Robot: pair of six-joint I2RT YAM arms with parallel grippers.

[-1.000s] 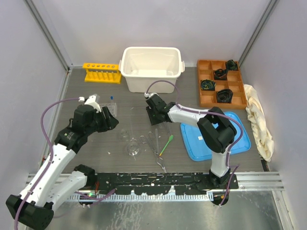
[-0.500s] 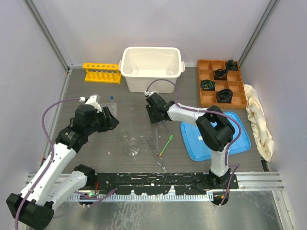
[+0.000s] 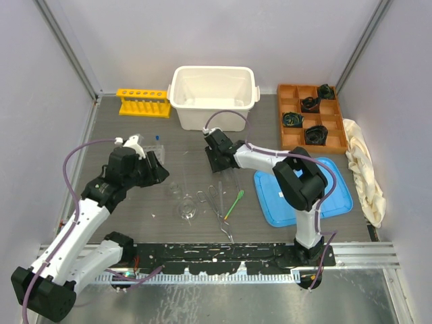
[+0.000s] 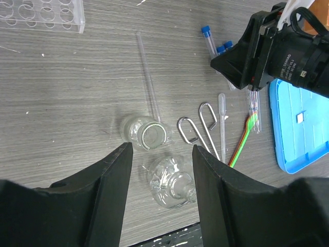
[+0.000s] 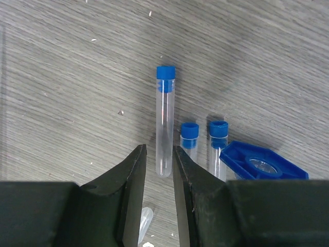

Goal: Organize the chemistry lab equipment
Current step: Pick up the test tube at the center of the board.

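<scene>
In the right wrist view my right gripper (image 5: 158,154) is open only a little, its jaws either side of the bottom end of a blue-capped test tube (image 5: 164,121) lying on the table. Two more capped tubes (image 5: 189,135) and the cylinder's blue base (image 5: 262,164) lie just right of it. My left gripper (image 4: 162,154) is open and empty above two clear flasks (image 4: 146,133) (image 4: 169,180). The metal tongs (image 4: 198,126), green spatula (image 4: 241,144) and clear rack (image 4: 43,13) lie around them. The yellow rack (image 3: 142,101) stands at the back left.
A white bin (image 3: 214,94) stands at the back centre and an orange compartment tray (image 3: 310,116) with black objects at the back right. A blue tray (image 3: 304,192) lies on the right beside a cream cloth (image 3: 364,172). A glass rod (image 4: 146,72) and a pipette (image 4: 222,116) lie near the flasks.
My right gripper has edged slightly toward the back left over the test tubes. My left arm has shifted only slightly. Nothing on the table has moved.
</scene>
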